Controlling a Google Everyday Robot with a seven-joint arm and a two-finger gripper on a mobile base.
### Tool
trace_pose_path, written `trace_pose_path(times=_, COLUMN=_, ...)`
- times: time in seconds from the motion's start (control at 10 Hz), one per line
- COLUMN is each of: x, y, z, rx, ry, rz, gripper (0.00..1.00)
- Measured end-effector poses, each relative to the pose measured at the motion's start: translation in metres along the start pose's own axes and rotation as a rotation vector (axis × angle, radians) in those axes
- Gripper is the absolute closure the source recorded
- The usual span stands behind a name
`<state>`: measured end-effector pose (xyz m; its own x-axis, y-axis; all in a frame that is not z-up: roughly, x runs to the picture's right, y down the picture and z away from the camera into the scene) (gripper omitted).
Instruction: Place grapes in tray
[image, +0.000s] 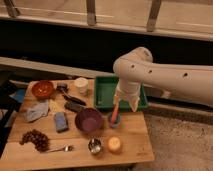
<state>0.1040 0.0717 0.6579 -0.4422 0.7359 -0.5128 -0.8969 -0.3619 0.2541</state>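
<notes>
Dark grapes (36, 139) lie well apart from jaws at tray (105, 92).

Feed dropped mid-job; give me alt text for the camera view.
The tool, open and empty, hangs over the front edge of the tray; the grapes lie far across the table, lower left in view, untouched. A purple bowl sits between them.

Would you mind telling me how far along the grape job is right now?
Nothing looks done: the grapes lie at the table's front left corner, and none show in the green tray. Nothing is in hand; the gripper hangs open over the tray's front right edge, away from the grapes. Left: reach over, grasp the bunch, carry it to the tray.
</notes>
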Motion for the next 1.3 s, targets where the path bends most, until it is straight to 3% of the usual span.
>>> trace_pose_path(times=0.2, x=-0.005, y=0.004, z=0.001, rx=-0.006, ry=-0.015, rz=-0.025, gripper=0.35)
trace_pose_path(times=0.4, x=-0.011, y=0.028, z=-0.002, rx=-0.037, ry=-0.036, rz=-0.083, gripper=0.35)
trace_pose_path(times=0.7, x=-0.007, y=0.097, z=-0.01, rx=-0.116, ry=-0.052, rz=-0.205, gripper=0.35)
trace_pose_path(times=0.8, x=0.0, y=0.129, z=-0.017, rx=-0.172, ry=-0.051, rz=-0.257, gripper=0.35)
trace_pose_path(times=0.9, x=0.003, y=0.138, z=-0.019, rx=-0.187, ry=-0.051, rz=-0.267, gripper=0.35)
trace_pose_path(times=1.3, x=0.003, y=0.137, z=-0.019, rx=-0.183, ry=-0.051, rz=-0.269, gripper=0.35)
